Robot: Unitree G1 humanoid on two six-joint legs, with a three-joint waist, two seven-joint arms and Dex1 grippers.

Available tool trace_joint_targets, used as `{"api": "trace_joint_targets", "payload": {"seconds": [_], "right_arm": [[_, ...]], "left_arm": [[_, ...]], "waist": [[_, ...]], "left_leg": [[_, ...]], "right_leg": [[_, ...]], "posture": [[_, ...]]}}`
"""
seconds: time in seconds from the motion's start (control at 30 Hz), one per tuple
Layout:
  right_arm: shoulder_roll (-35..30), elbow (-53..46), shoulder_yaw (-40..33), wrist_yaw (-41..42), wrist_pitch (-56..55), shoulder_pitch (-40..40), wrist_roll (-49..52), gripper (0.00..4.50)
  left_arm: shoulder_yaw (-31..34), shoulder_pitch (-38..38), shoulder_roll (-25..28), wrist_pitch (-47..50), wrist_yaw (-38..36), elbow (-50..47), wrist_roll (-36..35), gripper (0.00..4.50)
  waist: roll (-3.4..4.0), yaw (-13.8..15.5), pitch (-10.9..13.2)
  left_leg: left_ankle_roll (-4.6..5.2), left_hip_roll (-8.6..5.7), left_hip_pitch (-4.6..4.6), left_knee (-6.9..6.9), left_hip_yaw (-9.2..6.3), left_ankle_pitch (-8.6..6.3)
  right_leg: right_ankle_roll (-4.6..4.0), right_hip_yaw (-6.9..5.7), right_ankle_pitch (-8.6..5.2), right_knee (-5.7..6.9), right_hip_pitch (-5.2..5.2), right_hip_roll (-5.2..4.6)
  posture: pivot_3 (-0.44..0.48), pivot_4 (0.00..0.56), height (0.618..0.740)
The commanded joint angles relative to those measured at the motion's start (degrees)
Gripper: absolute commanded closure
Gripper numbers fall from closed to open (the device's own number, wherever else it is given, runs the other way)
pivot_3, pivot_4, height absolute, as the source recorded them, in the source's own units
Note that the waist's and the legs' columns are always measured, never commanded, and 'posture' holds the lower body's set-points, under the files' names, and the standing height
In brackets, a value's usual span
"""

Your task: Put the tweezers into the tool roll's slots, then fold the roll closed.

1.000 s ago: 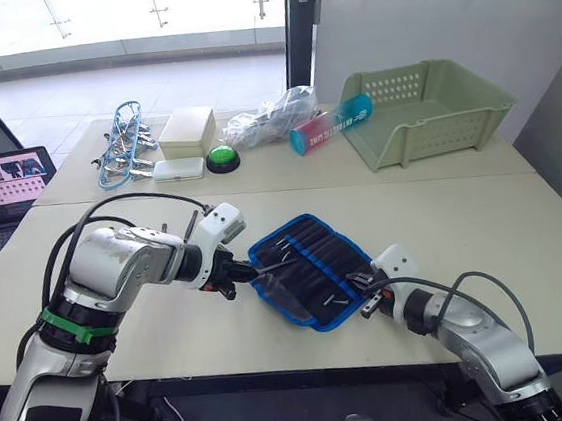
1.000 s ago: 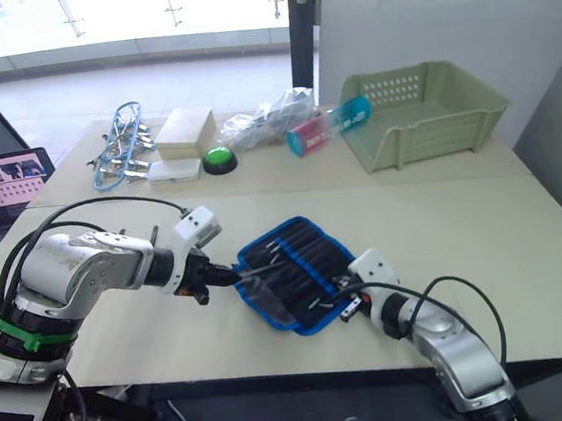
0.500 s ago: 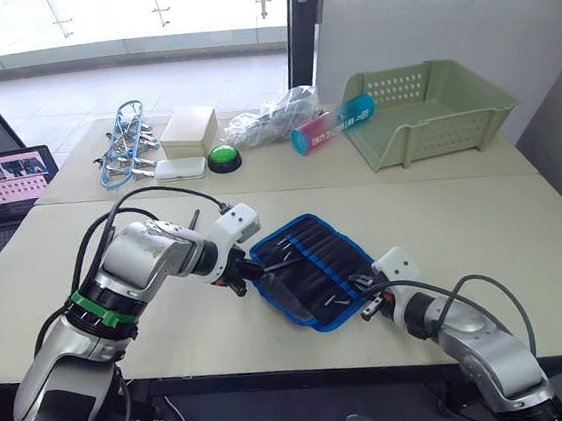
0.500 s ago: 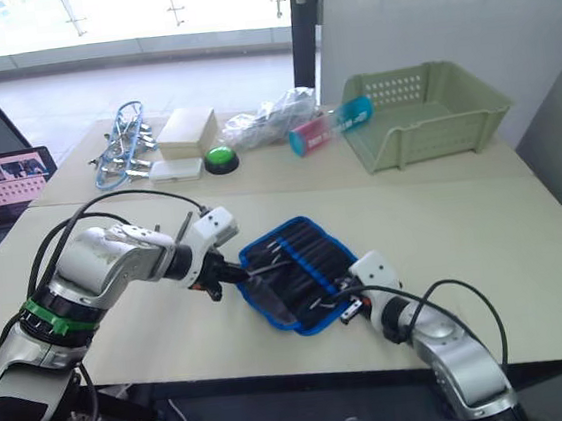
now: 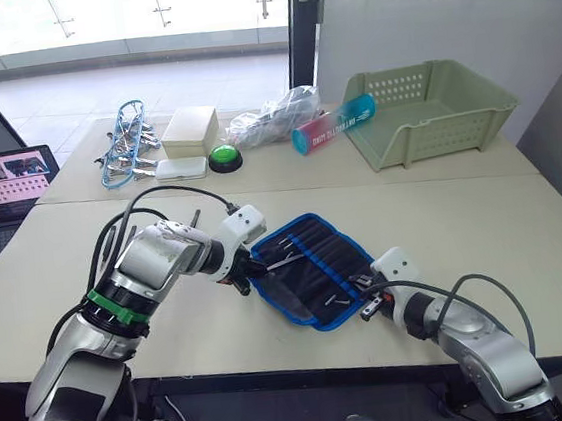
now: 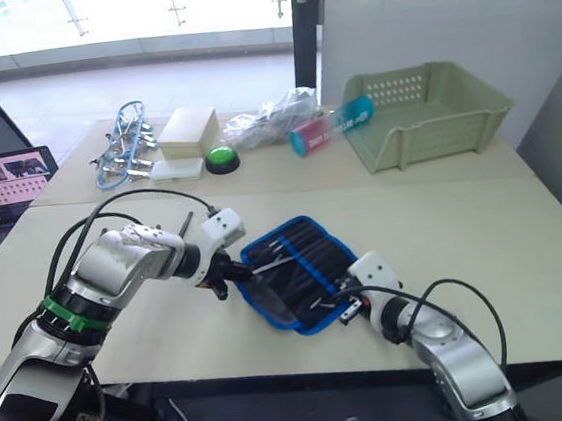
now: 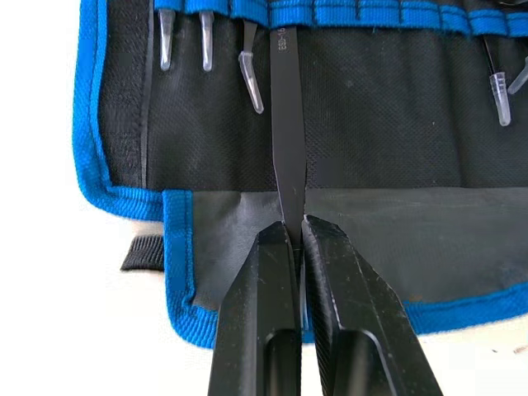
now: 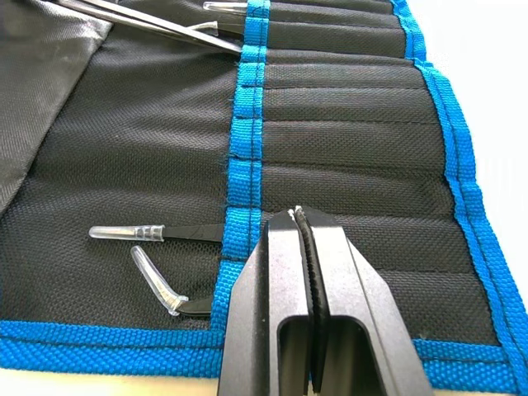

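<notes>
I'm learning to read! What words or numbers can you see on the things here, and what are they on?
Red and teal tube lying by the green plastic basket: white lettering, too small to read.
Slim black metal tweezer held in the left claw: small print near its slot end, too blurred to read.
Laptop screen: pictures, no readable words.

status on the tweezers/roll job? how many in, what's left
Done: the left wrist view shows at least four clear-capped tweezers seated in the slots. In hand: the left gripper is shut on another pair, which points at the slot band. The right gripper rests shut on the tool roll, holding nothing visible. Left: seat that pair, then fold the roll, which lies open.
</notes>
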Motion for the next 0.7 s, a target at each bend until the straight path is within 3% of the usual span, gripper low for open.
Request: {"api": "trace_joint_targets", "payload": {"seconds": [0.03,0.27,0.53,0.7], "right_arm": [[0.3,0.5,2.1,0.1,3.5,1.5,-0.3,4.45],[0.3,-0.2,2.6,0.3,4.9,1.9,-0.5,4.45],[0.3,-1.5,3.5,0.4,6.5,2.2,-0.7,4.45],[0.6,-2.0,3.0,-0.5,7.9,2.6,-0.7,4.45]], "left_arm": [[0.3,-1.4,-1.5,-3.2,0.0,1.2,2.0,4.50],[0.4,-1.6,-6.3,-9.3,0.0,6.8,5.3,4.50],[1.5,-3.6,-15.3,-23.5,1.4,23.1,11.2,4.50],[2.0,-3.4,-16.0,-24.8,0.0,24.0,12.5,4.50]], "waist": [[0.01,0.0,0.0],[0.00,-0.1,0.0],[-0.01,0.0,0.0],[-0.02,0.2,0.0]], "left_leg": [[0.00,0.00,0.00,0.00,0.00,0.00],[0.00,0.00,0.00,0.00,0.00,0.00],[0.00,-0.01,0.01,0.02,0.00,0.00],[0.00,-0.02,0.07,0.04,0.00,0.00]], "right_leg": [[0.00,0.00,0.00,0.00,-0.01,0.00],[0.00,0.00,0.00,0.02,0.00,0.00],[0.00,0.00,0.00,-0.01,0.01,0.00],[0.00,0.00,0.00,-0.02,0.11,0.00]], "posture": [[0.000,0.150,0.740],[0.000,0.150,0.740],[0.000,0.150,0.740],[0.000,0.150,0.740]]}}
